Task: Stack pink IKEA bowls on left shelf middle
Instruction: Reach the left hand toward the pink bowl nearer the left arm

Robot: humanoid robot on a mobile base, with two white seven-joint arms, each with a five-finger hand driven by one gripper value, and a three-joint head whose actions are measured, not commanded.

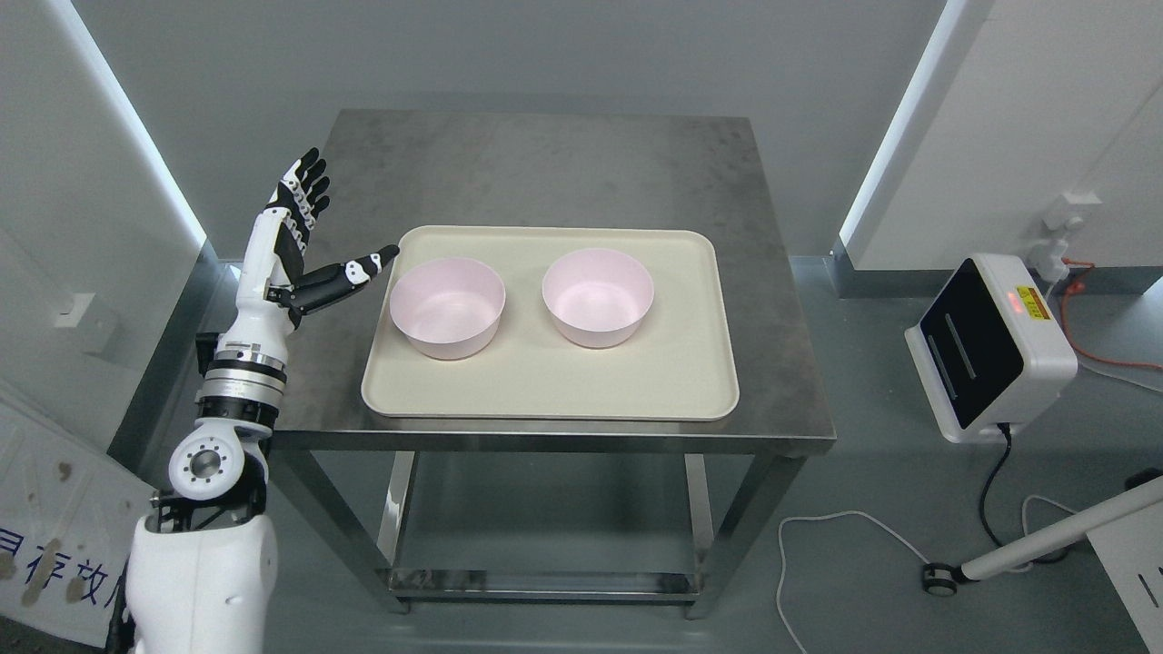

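My left hand (304, 238) hovers spread wide and empty just left of the tray (545, 386), where both pink bowls (447, 307) sit apart; they look light, rigid, slick, so I'd pinch the near rim.

Lab: steel table (581, 173), bare walls, floor cables (818, 536).

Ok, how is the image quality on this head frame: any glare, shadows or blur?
Head view: sharp and evenly lit. The brushed steel table top shows soft mottled reflections, no hard glare. Both pale pink round bowls cast only faint shadows on the cream rectangular tray. The open left hand is crisp, without motion blur. Wall edges lean outward, suggesting wide-angle distortion.
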